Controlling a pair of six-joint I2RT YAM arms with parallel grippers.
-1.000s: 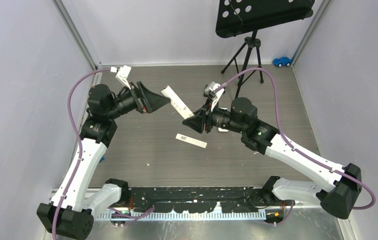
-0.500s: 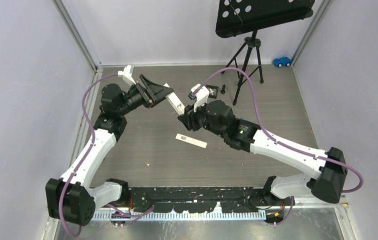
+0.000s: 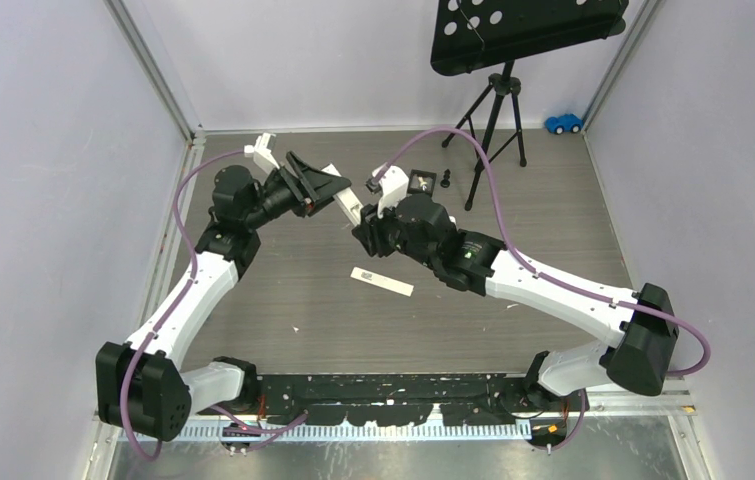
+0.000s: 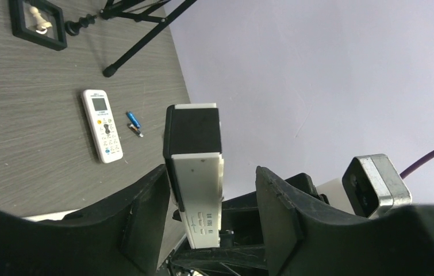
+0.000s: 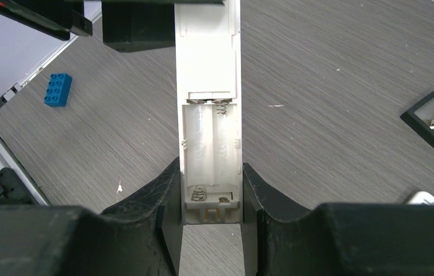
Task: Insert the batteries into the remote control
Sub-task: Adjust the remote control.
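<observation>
The left gripper [image 4: 212, 172] has come in, jaws half-open astride the lifted remote [image 5: 208, 57] that the right gripper [image 5: 210, 167] clamps by its empty bay; beyond it lie one blue battery [image 4: 133, 119], one orange battery [image 4: 139, 131] and a second remote [image 4: 103, 133].

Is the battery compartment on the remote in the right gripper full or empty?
Empty. In the right wrist view the remote has its battery compartment uncovered: both slots bare white plastic, springs showing, nothing loaded.

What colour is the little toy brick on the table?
Blue. The brick shows best in the right wrist view, at the left.
</observation>
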